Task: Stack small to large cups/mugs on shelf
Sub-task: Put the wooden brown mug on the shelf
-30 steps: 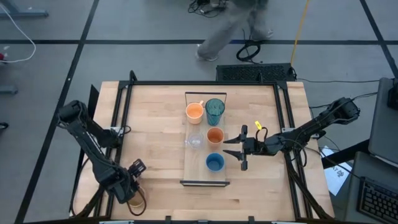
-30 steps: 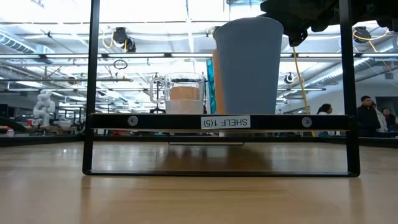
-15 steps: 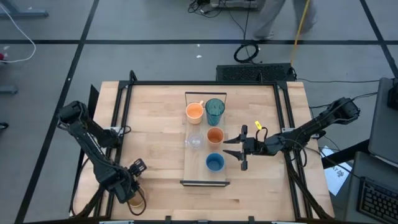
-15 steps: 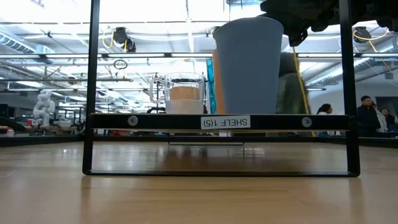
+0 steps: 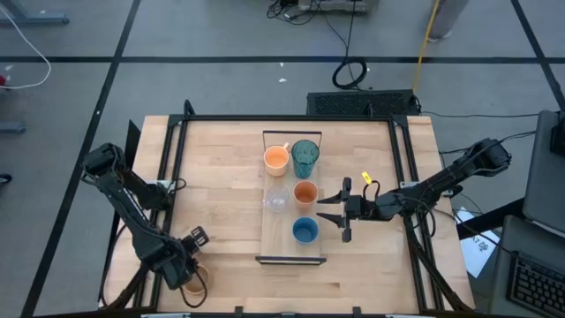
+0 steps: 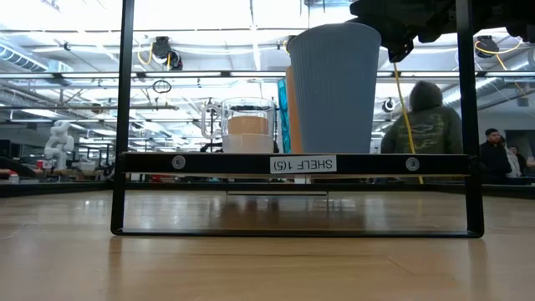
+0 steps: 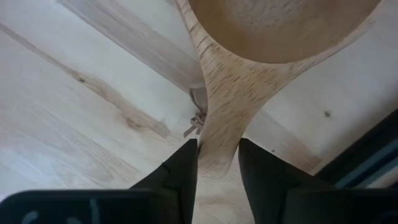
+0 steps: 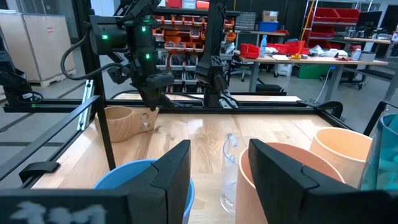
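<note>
The tan wooden mug (image 5: 191,285) stands on its base at the table's near left corner, with my left gripper (image 7: 217,163) above it, pointing down and shut on its handle. On the pale shelf (image 5: 267,246) stand the orange handled mug (image 5: 276,158), teal tumbler (image 5: 305,157), clear cup (image 5: 276,201), small orange cup (image 5: 305,193) and blue cup (image 5: 305,230). My right gripper (image 5: 328,210) hovers open and level just right of the shelf, facing the small orange cup (image 8: 273,180) and blue cup (image 8: 134,180), with nothing between its fingers. My left gripper pinches the wooden mug's handle (image 7: 219,134) between its two fingers, near the handle's free end. The fingers (image 7: 183,171) come from above, pointing down, one on each flat side. The mug (image 8: 124,122) stands upright on the table.
The shelf's black end frame (image 6: 292,164) stands at the near end and lifts the board off the tabletop. Black rails (image 5: 173,159) run along the table's edges. A person (image 6: 428,117) stands in the room beyond the far edge. Bare tabletop (image 5: 221,194) lies between mug and shelf.
Neither arm has visibly shifted and the cups stand as before. A person beyond the table's far edge has walked toward the right.
</note>
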Motion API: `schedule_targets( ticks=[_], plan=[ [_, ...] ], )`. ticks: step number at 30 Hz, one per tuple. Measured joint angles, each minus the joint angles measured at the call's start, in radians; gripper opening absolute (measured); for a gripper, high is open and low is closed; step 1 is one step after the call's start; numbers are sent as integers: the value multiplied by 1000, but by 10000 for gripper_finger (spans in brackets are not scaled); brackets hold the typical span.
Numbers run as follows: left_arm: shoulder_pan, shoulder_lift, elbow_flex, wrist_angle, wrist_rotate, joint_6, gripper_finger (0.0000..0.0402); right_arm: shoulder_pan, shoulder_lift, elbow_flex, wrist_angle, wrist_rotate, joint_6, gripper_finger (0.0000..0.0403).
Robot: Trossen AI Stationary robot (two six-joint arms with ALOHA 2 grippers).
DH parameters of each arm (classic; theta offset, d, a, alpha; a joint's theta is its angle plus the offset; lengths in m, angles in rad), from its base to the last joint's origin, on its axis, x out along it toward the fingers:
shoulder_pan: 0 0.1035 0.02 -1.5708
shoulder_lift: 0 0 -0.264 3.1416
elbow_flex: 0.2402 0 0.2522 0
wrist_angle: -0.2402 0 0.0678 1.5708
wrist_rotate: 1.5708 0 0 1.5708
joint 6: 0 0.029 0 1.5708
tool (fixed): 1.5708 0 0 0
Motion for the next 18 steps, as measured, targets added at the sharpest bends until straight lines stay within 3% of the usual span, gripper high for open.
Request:
schedule_targets(
  ticks=[11, 18],
  plan=[
    [0, 0, -3, 1, -20, -12, 167, 0, 0, 0, 0, 0, 0, 152],
    [1, -1, -63, 78, -39, -14, 172, 0, 0, 0, 0, -2, 0, 152]
  ],
)
